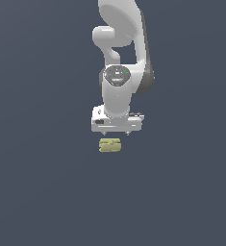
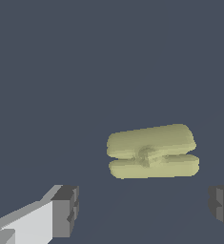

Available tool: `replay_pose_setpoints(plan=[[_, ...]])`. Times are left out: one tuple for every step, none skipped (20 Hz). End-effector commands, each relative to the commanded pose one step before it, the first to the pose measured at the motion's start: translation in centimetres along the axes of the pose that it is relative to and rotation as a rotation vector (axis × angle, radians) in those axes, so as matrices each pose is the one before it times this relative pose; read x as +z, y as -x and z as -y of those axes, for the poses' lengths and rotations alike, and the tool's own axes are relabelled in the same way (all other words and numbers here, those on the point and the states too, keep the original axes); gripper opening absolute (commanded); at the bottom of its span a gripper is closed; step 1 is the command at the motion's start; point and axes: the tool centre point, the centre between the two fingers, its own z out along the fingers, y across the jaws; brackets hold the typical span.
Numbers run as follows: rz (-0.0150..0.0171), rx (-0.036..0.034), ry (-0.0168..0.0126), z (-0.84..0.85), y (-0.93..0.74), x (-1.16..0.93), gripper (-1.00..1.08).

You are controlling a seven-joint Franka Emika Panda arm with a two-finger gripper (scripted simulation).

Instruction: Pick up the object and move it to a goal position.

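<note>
Pale object [image 1: 109, 145], arm upright, jaws spread above it

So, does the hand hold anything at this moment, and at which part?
Nothing is held. The hand is open, and the yellow-olive block lies apart from its fingertips, untouched.

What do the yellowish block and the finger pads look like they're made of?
Yellow-olive block: matte, rounded lobes with a soft crease, possibly foam or rubber; the render leaves it open. Finger pads: dark grey, flat matte, rubber-like, on glossy white gripper housing that looks like plastic.
</note>
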Motion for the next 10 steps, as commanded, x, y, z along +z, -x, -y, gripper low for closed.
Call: replay_pose_setpoints(plan=[[0.00000,0.00000,0.00000,-0.001,0.000,0.000,1.00],[0.00037,0.00053,0.00025,-0.038,0.014,-0.001,1.00],[0.00118,0.00169,0.00073,-0.122,0.040,0.001,1.00],[0.00196,0.00276,0.00120,-0.202,0.066,0.002,1.00],[0.00275,0.00374,0.00167,-0.283,0.092,0.003,1.00],[0.00352,0.00451,0.00210,-0.361,0.120,0.001,1.00],[0.00430,0.00498,0.00252,-0.437,0.146,0.000,1.00],[0.00397,0.00385,0.00227,-0.400,0.135,-0.002,1.00],[0.00319,0.00228,0.00179,-0.320,0.111,-0.007,1.00],[0.00245,0.00086,0.00136,-0.242,0.085,-0.008,1.00]])
